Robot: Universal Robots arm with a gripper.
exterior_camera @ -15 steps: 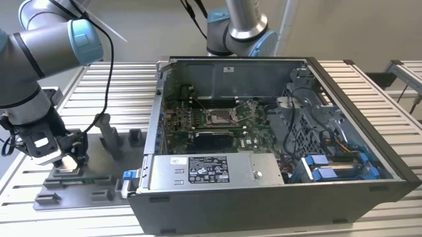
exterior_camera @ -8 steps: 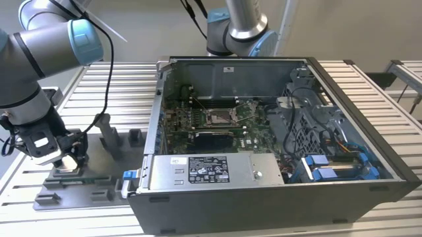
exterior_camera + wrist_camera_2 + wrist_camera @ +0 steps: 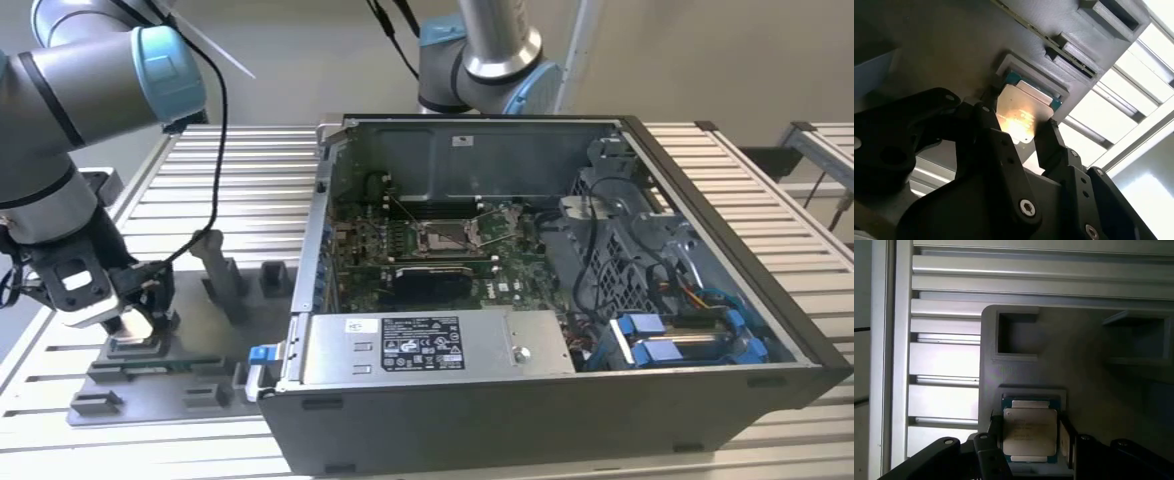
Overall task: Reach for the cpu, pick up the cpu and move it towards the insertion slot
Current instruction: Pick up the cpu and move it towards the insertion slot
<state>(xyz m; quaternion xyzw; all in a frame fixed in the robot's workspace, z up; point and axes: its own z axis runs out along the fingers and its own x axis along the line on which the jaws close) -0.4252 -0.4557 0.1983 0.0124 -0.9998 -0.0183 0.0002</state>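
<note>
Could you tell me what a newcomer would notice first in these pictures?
The open computer case takes up the exterior view's centre and right, the insertion slot showing on its motherboard. At that view's left the tool hangs low over the grey fixture plate, and in both wrist views the brightly lit cpu lies right at it.

1. We're looking at the cpu [image 3: 1030, 432], a small flat square chip with a silvery metal top and a thin green edge. It's lying flat in a shallow raised grey frame [image 3: 1031, 391].
2. That frame is part of a grey plastic fixture plate [image 3: 1084, 365], which also has a square pocket [image 3: 1016, 335] near the chip's nest.
3. The black metal gripper [image 3: 1030, 442] straddles the cpu, just beside two opposite edges.
4. Under the plate we see a ribbed aluminium table [image 3: 944, 365].
</note>
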